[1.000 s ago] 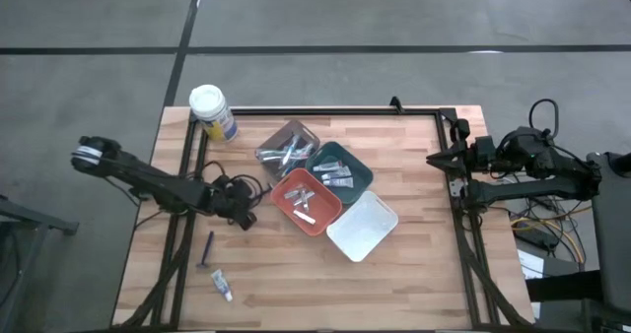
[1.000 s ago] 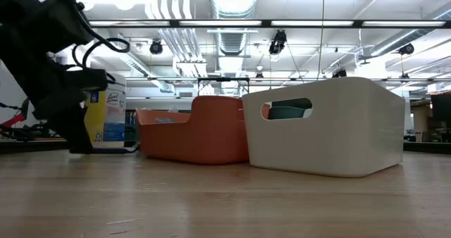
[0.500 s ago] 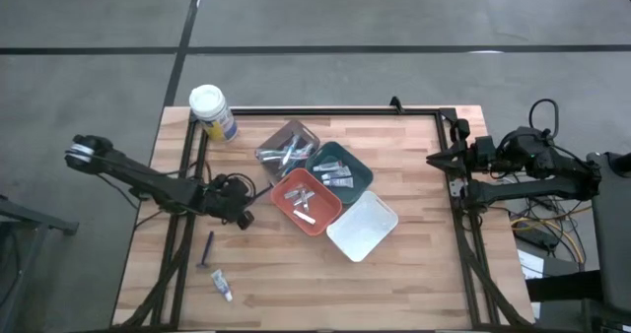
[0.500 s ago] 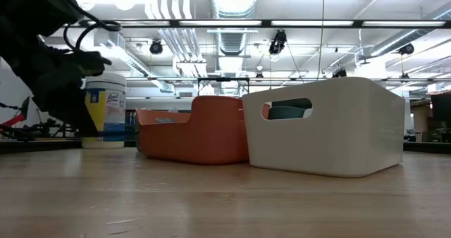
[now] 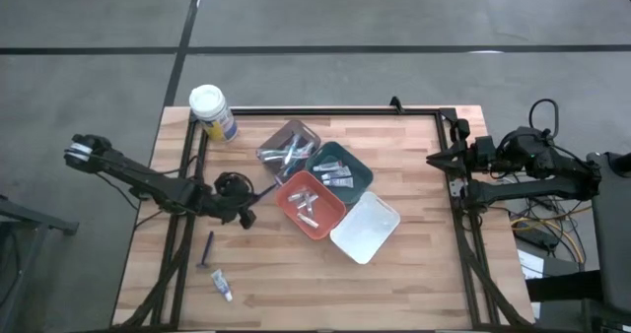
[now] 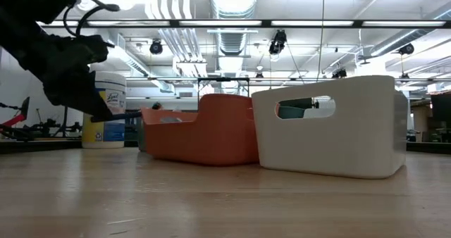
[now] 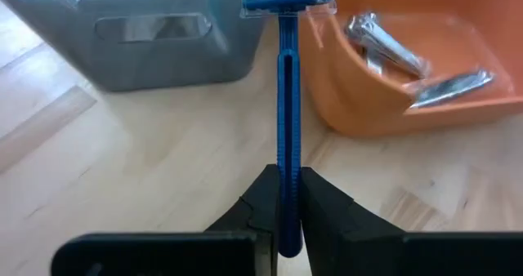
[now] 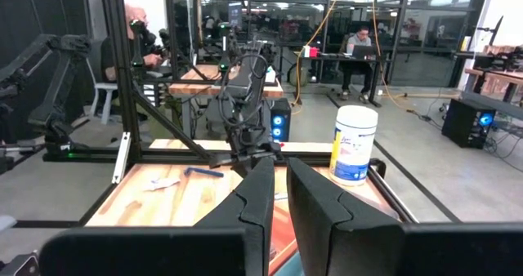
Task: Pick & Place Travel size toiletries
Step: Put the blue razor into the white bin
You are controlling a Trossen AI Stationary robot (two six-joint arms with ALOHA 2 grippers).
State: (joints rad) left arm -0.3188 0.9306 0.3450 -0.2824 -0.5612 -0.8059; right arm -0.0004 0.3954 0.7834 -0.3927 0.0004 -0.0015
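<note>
One blue razor (image 7: 283, 129) is pinched by its handle in the left claw (image 7: 282, 196), held above the tabletop (image 5: 414, 274) between the grey tray (image 7: 155, 39) and the orange tray (image 7: 425, 104), which holds metal clippers (image 7: 392, 51). Another razor (image 5: 207, 249) and a small tube (image 5: 222, 285) lie on the wood. The right claw (image 8: 278, 186) waits over the table's right side, its fingers nearly together on nothing.
</note>
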